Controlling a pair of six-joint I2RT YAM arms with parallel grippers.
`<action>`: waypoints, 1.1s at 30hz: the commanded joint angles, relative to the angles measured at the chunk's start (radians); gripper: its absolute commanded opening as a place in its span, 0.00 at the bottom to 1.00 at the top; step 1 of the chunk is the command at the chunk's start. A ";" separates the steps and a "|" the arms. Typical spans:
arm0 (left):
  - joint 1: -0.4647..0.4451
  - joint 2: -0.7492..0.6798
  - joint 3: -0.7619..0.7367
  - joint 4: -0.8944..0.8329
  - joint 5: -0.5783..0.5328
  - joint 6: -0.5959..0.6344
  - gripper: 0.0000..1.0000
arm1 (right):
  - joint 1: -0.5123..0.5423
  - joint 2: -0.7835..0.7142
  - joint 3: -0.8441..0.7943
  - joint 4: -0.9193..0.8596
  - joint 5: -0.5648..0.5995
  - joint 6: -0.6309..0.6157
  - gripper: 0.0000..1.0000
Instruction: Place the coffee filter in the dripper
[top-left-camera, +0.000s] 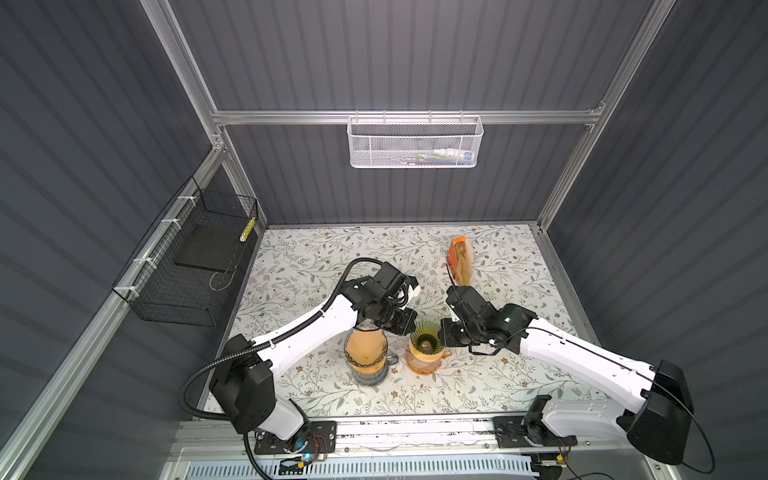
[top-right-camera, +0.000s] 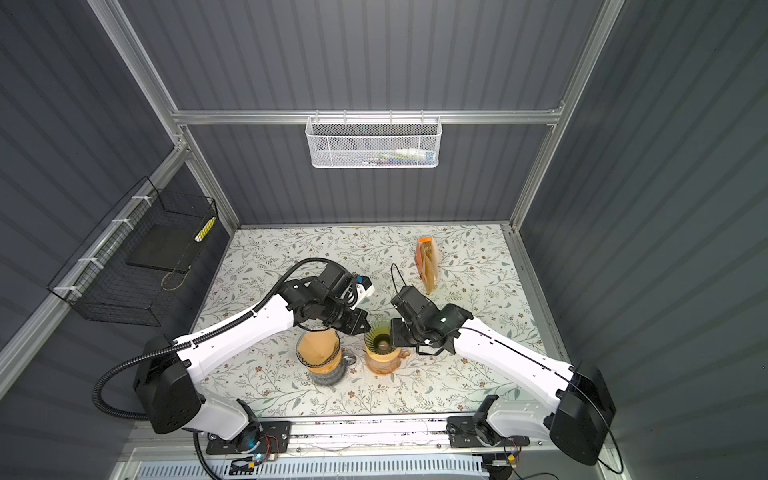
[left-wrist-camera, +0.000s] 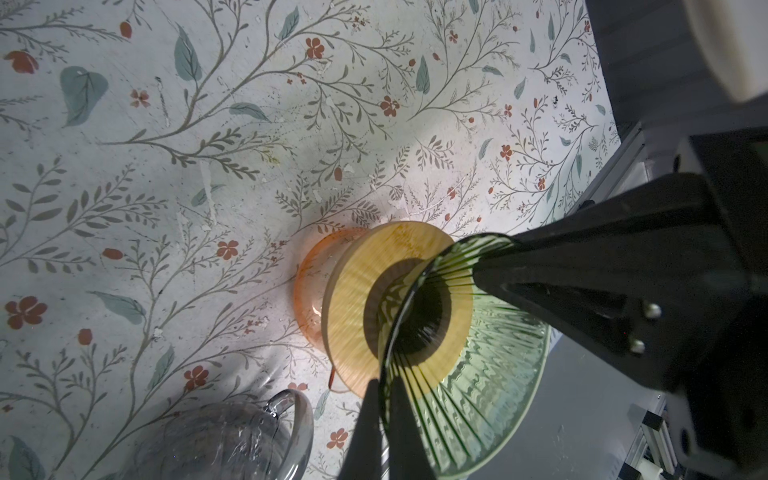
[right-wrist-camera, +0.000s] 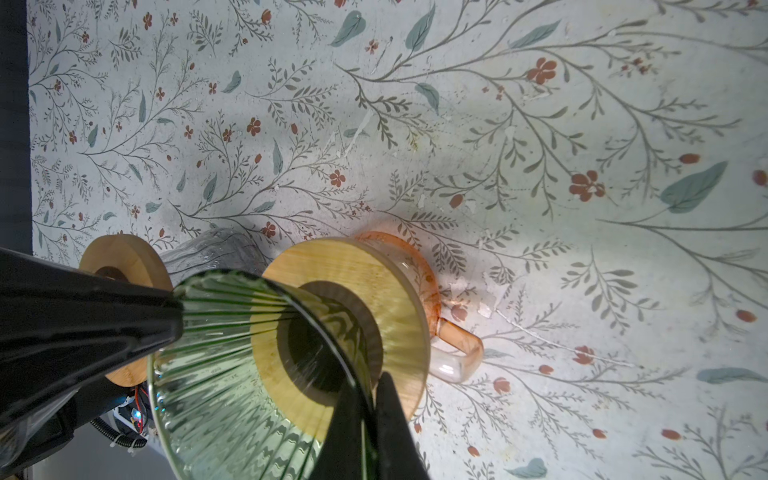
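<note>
Coffee filter (top-left-camera: 467, 266): not in the dripper yet. The brown paper ones sit in an orange upright packet (top-right-camera: 423, 259) at the back of the table, just right of centre, not far behind the right arm's gripper.
Left gripper (left-wrist-camera: 384, 388): pinched narrow on the left rim of the green ribbed glass dripper (top-left-camera: 422, 332), glass right between the fingers.
Right gripper (right-wrist-camera: 368, 386): same deal on the right rim, clamped thin on the glass.
Green dripper: empty inside, standing in a round pale wooden collar (left-wrist-camera: 353, 299) on top of an orange glass mug with a handle (right-wrist-camera: 457, 357), near the middle of the table.
Just left of it: a second amber-looking dripper (top-left-camera: 365, 347) on a clear ribbed glass carafe (left-wrist-camera: 232, 440). It seems to have tan paper in it already, but I can't swear to that.
Step in hand: looks like steadying the green dripper. I'd keep it level and centred on the mug, go easy on that thin rim, then let one side go without nudging it. The right arm is closer to the packet.
Count: two grippers, two drippers, two wooden collars, one mug, one carafe, one filter packet.
Also around: one white mesh basket (top-left-camera: 415, 143) on the far wall, one black wire basket (top-left-camera: 187, 270) on the left wall.
</note>
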 joint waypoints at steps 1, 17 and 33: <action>-0.031 0.046 -0.021 -0.084 0.032 0.055 0.00 | -0.004 0.080 -0.092 -0.126 0.095 -0.040 0.00; -0.032 0.025 -0.040 -0.057 0.062 0.053 0.00 | -0.004 0.004 -0.157 -0.087 0.210 -0.022 0.00; -0.032 0.052 -0.082 -0.063 0.044 0.046 0.00 | -0.003 0.063 -0.181 -0.042 0.206 -0.012 0.00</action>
